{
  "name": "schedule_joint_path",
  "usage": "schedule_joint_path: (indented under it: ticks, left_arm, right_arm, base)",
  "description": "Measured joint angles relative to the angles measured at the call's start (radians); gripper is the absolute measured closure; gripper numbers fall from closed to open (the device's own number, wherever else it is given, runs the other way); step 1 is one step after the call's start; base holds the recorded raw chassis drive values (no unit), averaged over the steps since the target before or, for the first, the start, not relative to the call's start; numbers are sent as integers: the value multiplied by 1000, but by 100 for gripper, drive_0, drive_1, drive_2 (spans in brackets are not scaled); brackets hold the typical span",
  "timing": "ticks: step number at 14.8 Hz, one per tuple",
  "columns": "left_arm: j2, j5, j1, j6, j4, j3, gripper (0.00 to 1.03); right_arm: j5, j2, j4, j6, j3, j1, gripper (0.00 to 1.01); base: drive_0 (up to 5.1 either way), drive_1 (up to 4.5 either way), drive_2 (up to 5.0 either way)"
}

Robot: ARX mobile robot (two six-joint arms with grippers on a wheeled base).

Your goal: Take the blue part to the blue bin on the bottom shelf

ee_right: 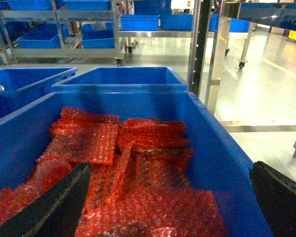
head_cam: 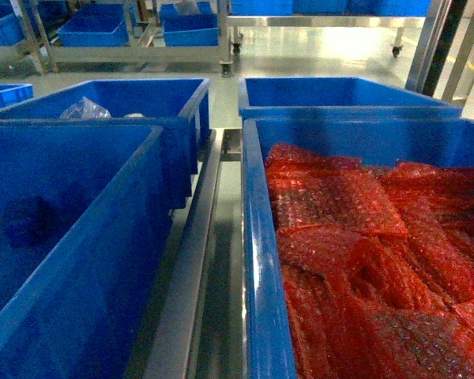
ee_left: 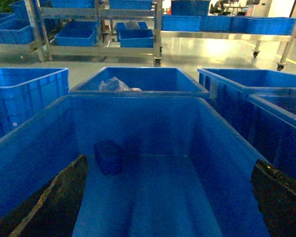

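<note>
The blue part (ee_left: pixel 108 157) is a small dark-blue piece lying on the floor of the blue bin (ee_left: pixel 39 143), near its far wall; the head view shows the blue part (head_cam: pixel 24 221) dimly inside the blue bin (head_cam: pixel 103 229) at the left. My left gripper (ee_left: pixel 170 168) hangs open over this bin's inside, nothing between its black fingers (ee_left: pixel 54 197), the part ahead and left of it. My right gripper (ee_right: pixel 171 168) is open above the neighbouring crate of red bubble-wrap bags (ee_right: pixel 138 163). A steel rail of the bottom shelf (head_cam: pixel 197 268) runs between the two crates. Neither gripper shows in the head view.
The crate with red bags (head_cam: pixel 257 260) fills the right of the head view. Behind stand two more blue crates, one holding clear plastic bags (head_cam: pixel 85 109), the other (head_cam: pixel 340 95) on the right. Steel racks with blue crates (ee_left: pixel 133 37) stand across the floor. An upright post (ee_right: pixel 204 49) rises right.
</note>
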Motion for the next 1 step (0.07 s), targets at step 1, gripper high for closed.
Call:
schedule_joint_path:
  ticks: [1]
  left_arm:
    - [0, 0, 0, 0, 0, 0, 5]
  right_arm:
    - [0, 0, 0, 0, 0, 0, 3]
  base:
    - [0, 0, 0]
